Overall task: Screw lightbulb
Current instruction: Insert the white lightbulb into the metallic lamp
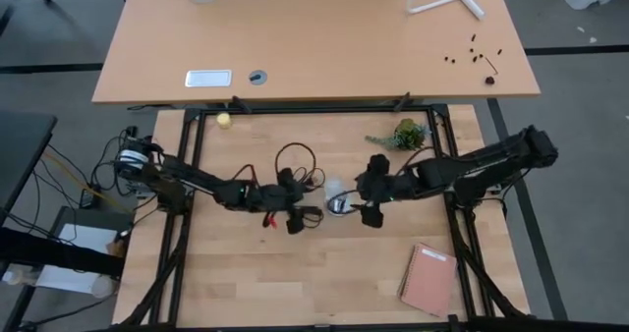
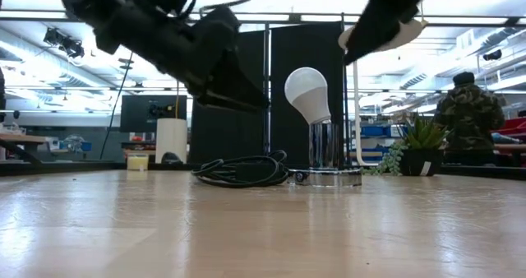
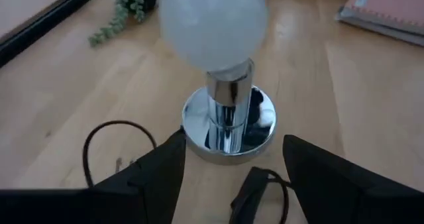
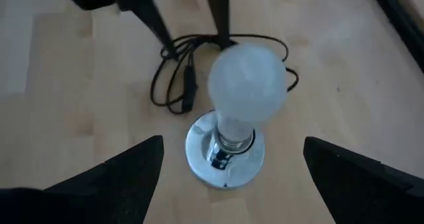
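High view: lightbulb (image 1: 337,189) stood in the silver socket base (image 1: 339,206) at mid-table, between the two grippers. Left gripper (image 1: 307,217) just to its left, right gripper (image 1: 366,214) just to its right; both near, neither touching. Black cord (image 1: 295,165) looped left of the base, small plant (image 1: 405,134) and notebook (image 1: 429,279) well apart on the right.

Low view: bulb seated on the chrome stem, glass end tilted off vertical, so probably not threaded home. Both arms raised above the table (image 2: 246,229); nothing held. Person in camouflage jacket (image 2: 466,118) far behind.

Left wrist view: fingers (image 3: 156,174) spread apart and empty, aimed at the socket base (image 3: 228,124), bulb (image 3: 213,25) above and beyond the tips.

Right wrist view: fingers (image 4: 126,171) wide apart and empty, bulb (image 4: 246,85) centred between and ahead of them, long axis leaning toward the camera.

Judgement: right gripper better lined up on the glass; left placed low enough to steady the base. Next move likely closing on the bulb along its tilted axis and straightening before turning.
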Robot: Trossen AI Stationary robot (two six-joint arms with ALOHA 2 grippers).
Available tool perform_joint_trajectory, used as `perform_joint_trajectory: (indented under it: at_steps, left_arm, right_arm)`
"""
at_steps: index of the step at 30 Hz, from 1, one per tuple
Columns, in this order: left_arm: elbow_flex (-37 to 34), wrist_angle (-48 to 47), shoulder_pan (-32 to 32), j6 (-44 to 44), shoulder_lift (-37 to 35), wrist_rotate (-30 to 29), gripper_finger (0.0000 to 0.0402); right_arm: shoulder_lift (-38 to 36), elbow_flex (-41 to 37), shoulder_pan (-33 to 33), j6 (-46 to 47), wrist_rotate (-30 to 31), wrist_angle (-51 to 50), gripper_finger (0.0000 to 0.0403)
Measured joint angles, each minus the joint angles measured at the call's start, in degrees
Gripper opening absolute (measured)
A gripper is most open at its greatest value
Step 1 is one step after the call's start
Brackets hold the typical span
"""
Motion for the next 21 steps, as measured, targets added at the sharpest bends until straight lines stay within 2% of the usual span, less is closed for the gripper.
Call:
perform_joint_trajectory:
  at_steps: [6, 10, 21]
  left_arm:
    - [-0.58, 9.66, 0.43, 0.14, 6.31, 0.44, 0.0257]
    - [-0.07, 13.34, 0.41, 4.81, 10.41, -0.77, 0.0257]
    - [0.89, 18.33, 1.41, -2.09, 13.35, -3.0, 0.0265]
  right_arm:
    - [4.67, 11.06, -2.76, -0.75, -0.13, -9.1, 0.0372]
    - [8.58, 16.52, -3.43, -0.78, 0.05, -12.01, 0.0372]
    - [17.19, 24.56, -5.34, -6.05, -3.73, -14.78, 0.0372]
